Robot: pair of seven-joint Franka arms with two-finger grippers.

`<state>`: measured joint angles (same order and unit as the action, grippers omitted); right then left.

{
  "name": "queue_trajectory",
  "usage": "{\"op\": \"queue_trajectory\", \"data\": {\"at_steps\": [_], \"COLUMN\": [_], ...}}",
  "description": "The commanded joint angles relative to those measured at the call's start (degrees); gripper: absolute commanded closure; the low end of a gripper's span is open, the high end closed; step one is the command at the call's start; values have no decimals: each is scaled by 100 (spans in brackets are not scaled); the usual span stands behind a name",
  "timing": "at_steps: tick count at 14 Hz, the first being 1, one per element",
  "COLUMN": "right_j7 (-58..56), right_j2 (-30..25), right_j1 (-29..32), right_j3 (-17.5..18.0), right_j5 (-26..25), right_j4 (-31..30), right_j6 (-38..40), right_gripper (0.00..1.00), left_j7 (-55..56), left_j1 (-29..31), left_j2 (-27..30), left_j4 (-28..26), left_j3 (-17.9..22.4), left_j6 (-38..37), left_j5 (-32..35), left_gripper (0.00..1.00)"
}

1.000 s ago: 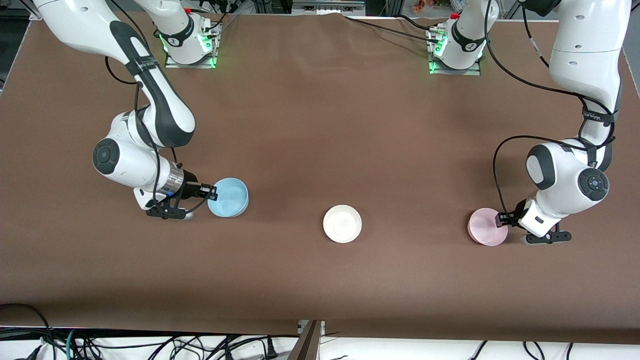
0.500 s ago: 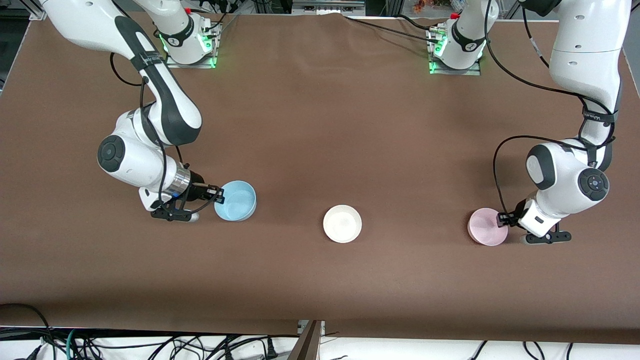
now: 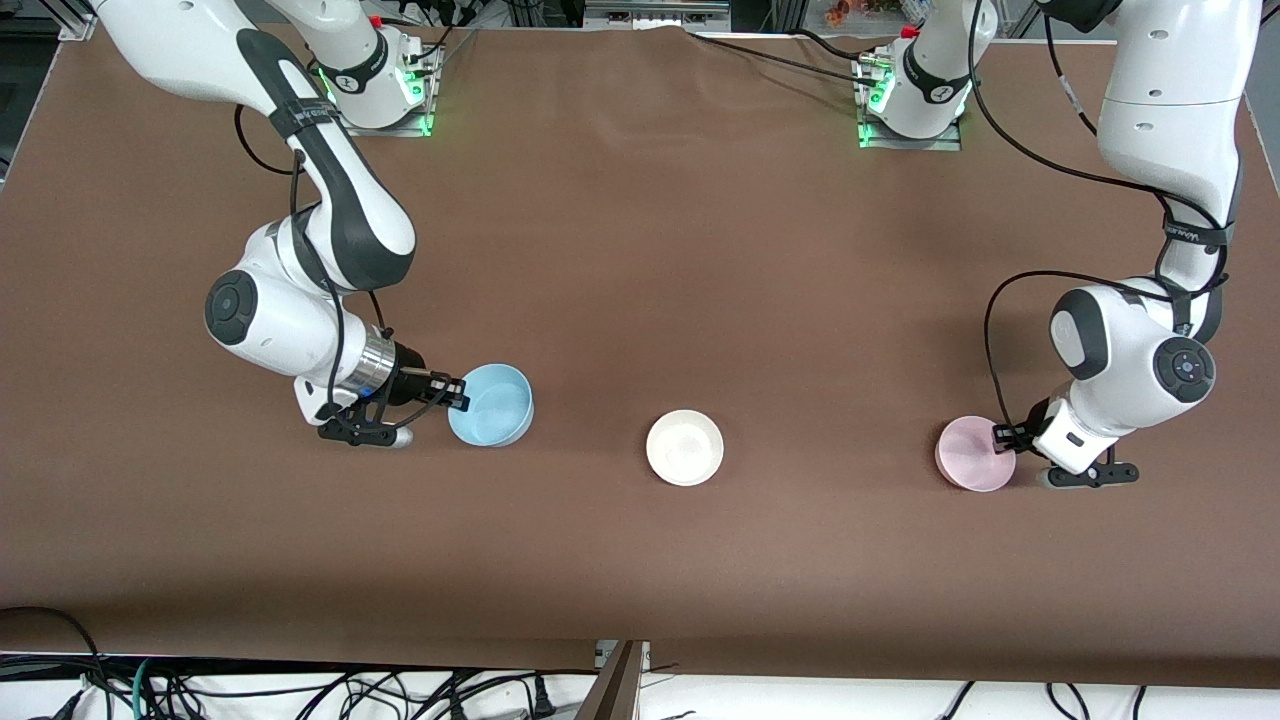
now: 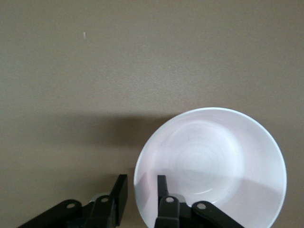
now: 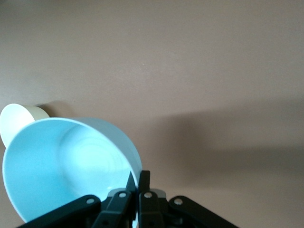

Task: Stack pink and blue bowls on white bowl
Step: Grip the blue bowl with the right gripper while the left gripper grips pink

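From the front, the right gripper (image 3: 455, 392) is pinching the rim of the blue bowl (image 3: 492, 404). The bowl looks lifted off the table (image 3: 640, 250) and tipped a little. It is over the right arm's end of the table. The white bowl (image 3: 684, 447) sits in the middle, well apart from both others. The pink bowl (image 3: 973, 453) sits toward the left arm's end. The left gripper (image 3: 1000, 436) is at its rim. Its fingers are too small and dark here to tell how they stand.

In the left wrist view, the left gripper (image 4: 141, 190) has one finger inside the pink bowl (image 4: 211, 166) and one outside. The fingers are spread a little, with the rim between them. I think it should squeeze the rim tight before it lifts, or the bowl may slip. The bowl looks almost white here, and its edge is cut off.

In the right wrist view, the right gripper (image 5: 135, 183) is pressed together on the blue bowl's (image 5: 61, 166) rim. The white bowl (image 5: 16, 124) peeks out past it, mostly hidden. I think the right arm should carry the blue bowl slowly, get it right over the white bowl, level it, then lower it in. The gripper's fingertips are easy to see.
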<state>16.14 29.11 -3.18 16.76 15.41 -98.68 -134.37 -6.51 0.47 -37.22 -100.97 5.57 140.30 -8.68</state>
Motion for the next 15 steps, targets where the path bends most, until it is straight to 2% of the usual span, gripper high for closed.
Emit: {"op": "queue_trajectory", "data": {"at_steps": [1, 3, 5, 8, 15], "right_j7": [73, 99, 196, 258, 433], "right_j2": [138, 156, 182, 200, 305], "right_j1": [-86, -147, -165, -209, -314], "right_j3": [3, 3, 3, 3, 3], "right_j5": [242, 365, 366, 375, 375], "right_j4": [297, 358, 394, 490, 719], "right_j6": [104, 104, 104, 103, 112], "right_gripper": [100, 100, 100, 100, 100], "left_j7": [-201, -201, -201, -201, -96], "left_j1": [23, 23, 23, 32, 32], "left_j2": [136, 136, 136, 128, 136], "left_j4": [-116, -116, -107, -107, 59], "left_j3": [-38, -38, -38, -38, -152], "left_j6": [-73, -82, -73, -82, -91], "left_j5": [-143, -143, -134, -143, -160], "left_gripper": [79, 85, 87, 100, 100]}}
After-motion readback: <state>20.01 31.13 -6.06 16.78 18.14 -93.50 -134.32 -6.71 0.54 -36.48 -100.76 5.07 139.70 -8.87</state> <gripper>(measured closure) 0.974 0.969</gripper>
